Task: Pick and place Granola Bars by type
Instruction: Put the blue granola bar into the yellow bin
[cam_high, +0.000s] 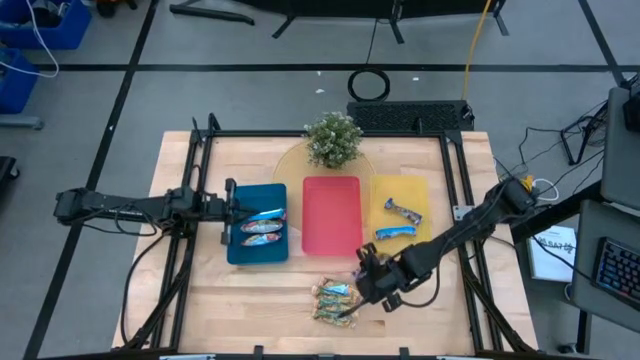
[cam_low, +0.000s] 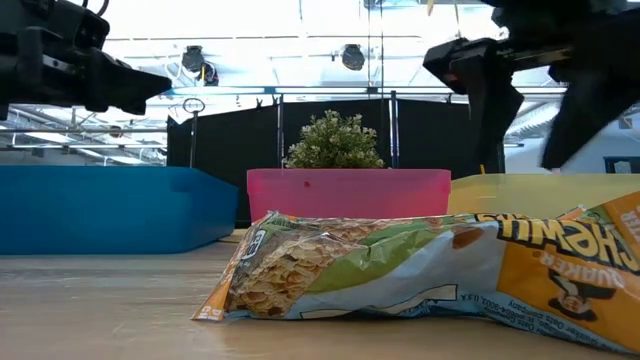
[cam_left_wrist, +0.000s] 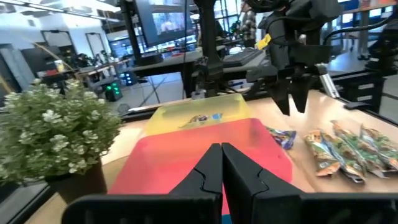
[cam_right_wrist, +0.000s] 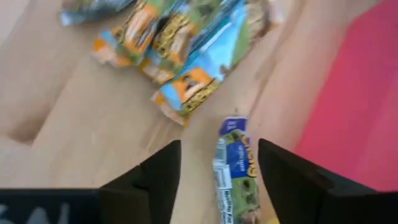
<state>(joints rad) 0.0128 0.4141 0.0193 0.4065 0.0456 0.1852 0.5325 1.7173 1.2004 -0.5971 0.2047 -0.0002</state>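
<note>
Several granola bars (cam_high: 333, 300) lie in a loose pile on the table near its front edge, and one fills the foreground of the low view (cam_low: 400, 270). Three bars (cam_high: 262, 227) lie in the blue tray (cam_high: 240, 250) and two (cam_high: 398, 222) in the yellow tray (cam_high: 385, 190). The red tray (cam_high: 330, 215) holds nothing. My right gripper (cam_high: 372, 272) hangs open above the table beside the pile, tipped downward. Below its fingers (cam_right_wrist: 217, 149) a single blue bar (cam_right_wrist: 231, 171) lies flat by the red tray's near corner. My left gripper (cam_high: 230, 212) is shut and level over the blue tray's left edge.
A small potted plant (cam_high: 333, 138) stands on a round mat behind the red tray. The three trays sit side by side across the table's middle. A black frame (cam_high: 195, 200) runs along the table's left and right sides. Bare wood lies in front of the blue tray.
</note>
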